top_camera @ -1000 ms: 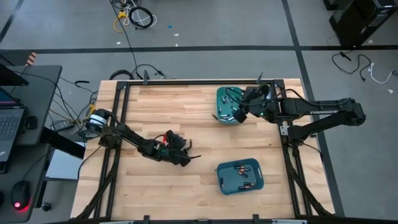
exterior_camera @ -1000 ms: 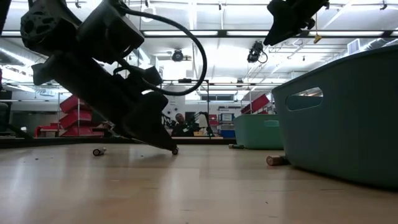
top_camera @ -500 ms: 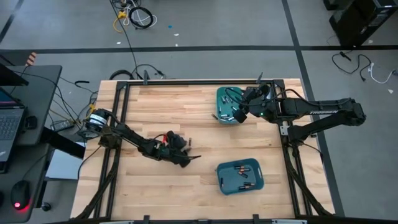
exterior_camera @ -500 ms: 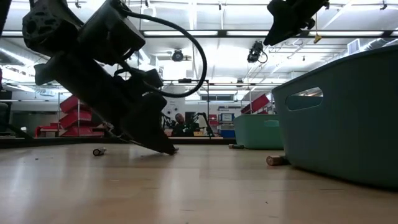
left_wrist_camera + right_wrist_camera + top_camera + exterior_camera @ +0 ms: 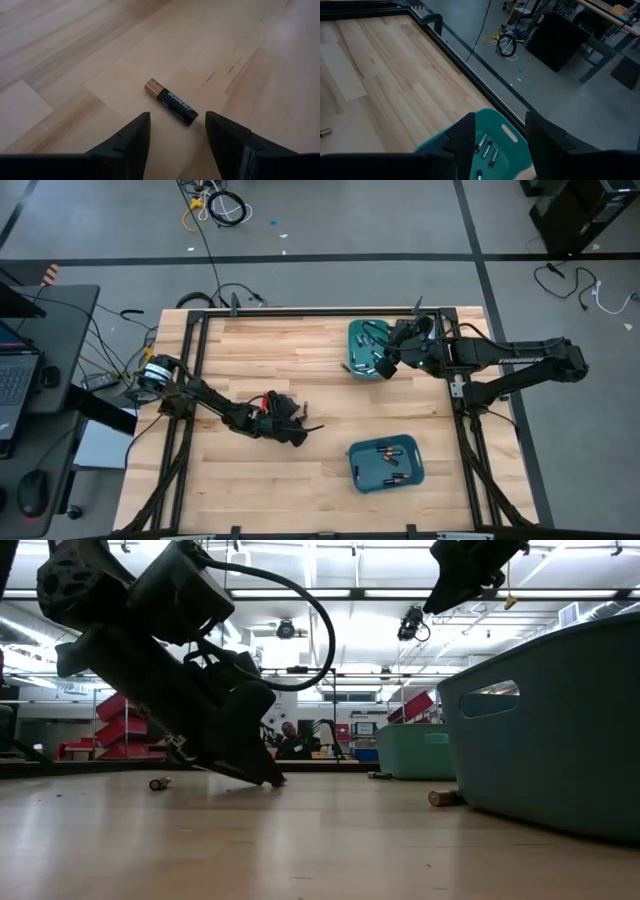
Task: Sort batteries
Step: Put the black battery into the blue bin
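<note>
**Stock entry: one loose cell under my left gripper, pick-up pending**

1. Table [image 5: 300, 340] — light wood, dark frame around the edge. Wide bare boards on every side of my left arm; I judge no rim near enough to matter.
2. Far teal bin [image 5: 365, 345] — at the back right, silvery batteries [image 5: 486, 148] lying inside. My right gripper [image 5: 495, 145] hangs above it, fingers spread, holding nothing.
3. Near teal bin [image 5: 385, 463] — front right, dark cells in it; well apart from my left arm, open boards between.
4. Left gripper [image 5: 175, 137] — low near the table's middle, a little left of centre, fingers spread, empty.
5. Black-and-copper battery [image 5: 171, 101] — flat on the wood just ahead of the fingertips, lying askew to the gap. My judgement: reach on a little, turn the wrist so the fingers cross its long sides, lower, then close gently lest it roll.
6. Stray cell [image 5: 158, 783] — lying farther back on the table.
</note>
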